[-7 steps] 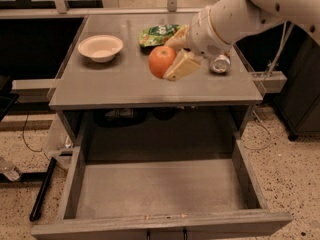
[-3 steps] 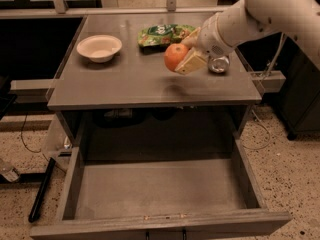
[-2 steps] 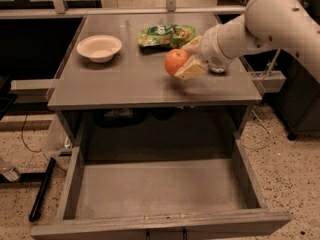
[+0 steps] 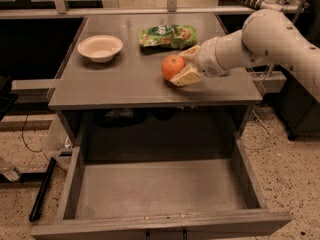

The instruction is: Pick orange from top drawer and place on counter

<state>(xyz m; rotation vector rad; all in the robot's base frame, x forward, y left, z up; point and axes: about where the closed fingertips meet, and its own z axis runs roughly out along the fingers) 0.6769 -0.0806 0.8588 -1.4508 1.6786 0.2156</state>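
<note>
The orange [image 4: 171,67] is at the counter [image 4: 120,86] surface, right of its middle, just in front of a green bag. My gripper [image 4: 178,68] reaches in from the right with its beige fingers [image 4: 185,77] closed on the orange's right side. I cannot tell whether the orange touches the counter. The top drawer [image 4: 155,186] stands pulled open below the counter, with a bare grey floor.
A white bowl [image 4: 100,47] sits at the counter's back left. A green snack bag [image 4: 167,36] lies at the back middle, close behind the gripper. My white arm [image 4: 260,39] crosses the counter's right edge. A black pole [image 4: 41,189] lies on the floor left of the drawer.
The gripper has carried the orange right over the counter, then lowered it and shifted it slightly left. A small silver object at the right is now hidden behind the arm.
</note>
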